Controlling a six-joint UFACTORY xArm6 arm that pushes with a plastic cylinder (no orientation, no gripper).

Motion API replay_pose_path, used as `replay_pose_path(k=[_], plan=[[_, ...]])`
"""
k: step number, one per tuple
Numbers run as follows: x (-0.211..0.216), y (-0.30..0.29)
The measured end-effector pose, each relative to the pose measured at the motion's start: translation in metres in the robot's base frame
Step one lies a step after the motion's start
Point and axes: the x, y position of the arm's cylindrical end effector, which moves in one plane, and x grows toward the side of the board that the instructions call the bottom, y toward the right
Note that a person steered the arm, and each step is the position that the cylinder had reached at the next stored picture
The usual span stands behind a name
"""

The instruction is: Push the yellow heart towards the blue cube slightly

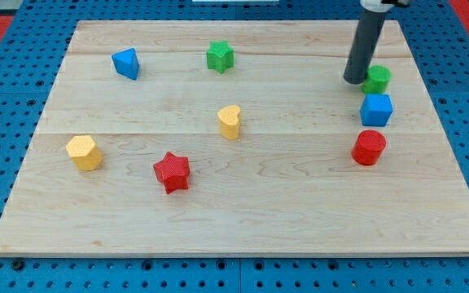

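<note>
The yellow heart (230, 121) stands near the middle of the wooden board. The blue cube (376, 109) sits at the view's right, between a green cylinder (377, 79) above it and a red cylinder (369, 147) below it. My tip (355, 80) rests on the board at the upper right, just left of the green cylinder and up-left of the blue cube. It is far to the right of the yellow heart.
A blue wedge-like block (126, 63) and a green star (220, 56) lie near the view's top. A yellow hexagonal block (83, 152) and a red star (172, 172) lie at the lower left. The board's edge (243, 251) meets a blue pegboard.
</note>
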Motion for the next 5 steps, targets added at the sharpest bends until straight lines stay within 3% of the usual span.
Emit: replay_pose_path(k=[1,3,4,5], plan=[[-0.003,-0.072],[0.15,-0.132],[0.117,-0.214],[0.078,-0.227]])
